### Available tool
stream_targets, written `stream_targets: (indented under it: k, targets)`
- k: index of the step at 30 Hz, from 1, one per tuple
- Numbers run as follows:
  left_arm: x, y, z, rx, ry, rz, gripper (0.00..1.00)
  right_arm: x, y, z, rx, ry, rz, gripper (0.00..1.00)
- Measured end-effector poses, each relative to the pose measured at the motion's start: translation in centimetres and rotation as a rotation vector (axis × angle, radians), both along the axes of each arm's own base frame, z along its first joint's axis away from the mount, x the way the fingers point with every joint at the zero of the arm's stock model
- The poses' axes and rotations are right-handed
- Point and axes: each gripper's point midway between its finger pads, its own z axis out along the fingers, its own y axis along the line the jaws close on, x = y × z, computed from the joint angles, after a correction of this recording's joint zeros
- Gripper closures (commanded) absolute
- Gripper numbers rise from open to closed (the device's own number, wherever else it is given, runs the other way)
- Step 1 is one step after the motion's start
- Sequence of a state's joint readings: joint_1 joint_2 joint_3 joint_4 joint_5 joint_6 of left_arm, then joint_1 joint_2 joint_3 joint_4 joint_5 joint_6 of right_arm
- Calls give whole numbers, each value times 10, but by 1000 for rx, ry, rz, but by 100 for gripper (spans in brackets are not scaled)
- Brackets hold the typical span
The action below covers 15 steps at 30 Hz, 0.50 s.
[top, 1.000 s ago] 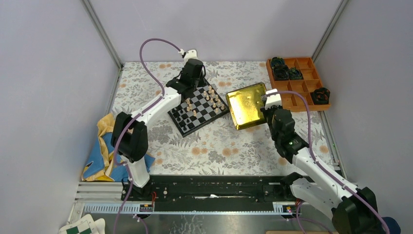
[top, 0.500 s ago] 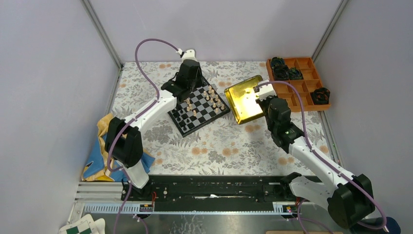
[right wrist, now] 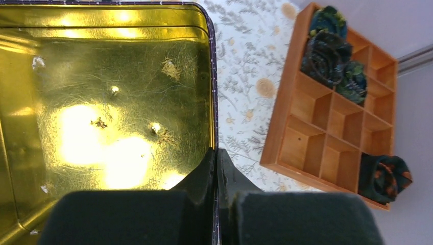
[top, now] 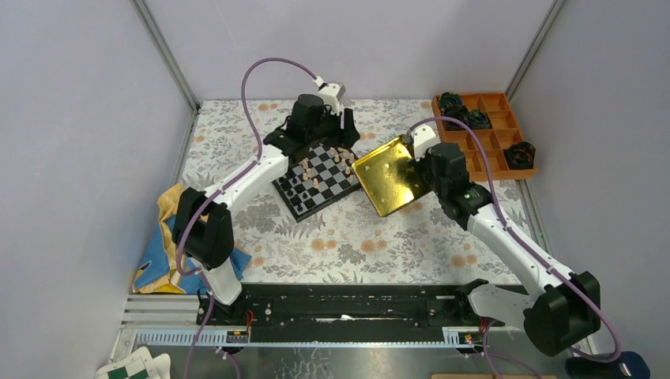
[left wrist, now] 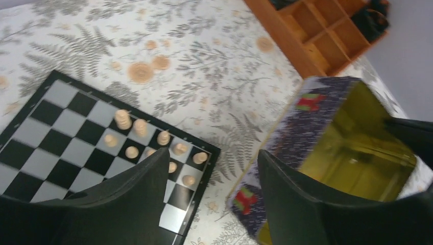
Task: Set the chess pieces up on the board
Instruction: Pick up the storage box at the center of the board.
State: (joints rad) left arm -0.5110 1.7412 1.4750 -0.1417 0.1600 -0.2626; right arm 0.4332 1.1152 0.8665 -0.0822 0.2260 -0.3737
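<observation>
The black-and-grey board (top: 328, 183) lies at the table's far middle. Tan chess pieces (top: 340, 155) cluster at its far right corner, and black ones (top: 295, 189) stand near its left corner. My left gripper (top: 345, 131) hangs open and empty over that far right corner. In the left wrist view the board (left wrist: 51, 132) and tan pieces (left wrist: 137, 127) lie below the left gripper (left wrist: 213, 153). My right gripper (top: 421, 160) is shut on the wall of a gold tin (top: 389, 175), held tilted beside the board. In the right wrist view the right gripper (right wrist: 215, 153) pinches the tin (right wrist: 112, 102).
An orange compartment tray (top: 494, 142) with bulky black objects stands at the far right, also seen as the tray (right wrist: 327, 127). A blue and yellow cloth (top: 162, 249) lies at the left edge. A green-and-white checkered item (top: 130, 367) sits off the table at the near left.
My left gripper has opened and swung right over the board's far corner. The right arm has carried the gold tin left toward the board and tilted it more steeply.
</observation>
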Motion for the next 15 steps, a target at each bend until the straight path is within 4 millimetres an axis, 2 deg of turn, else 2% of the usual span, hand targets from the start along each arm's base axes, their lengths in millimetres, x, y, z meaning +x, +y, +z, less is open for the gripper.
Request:
stream_targets:
  k: [7, 15]
  targets:
    - [-23, -29, 6, -40, -16, -207, 26, -3, 15, -25, 18, 126, 54, 100]
    - [-53, -62, -2, 2, -46, -384, 26, 4, 26, -19, 34, 147, 89, 100]
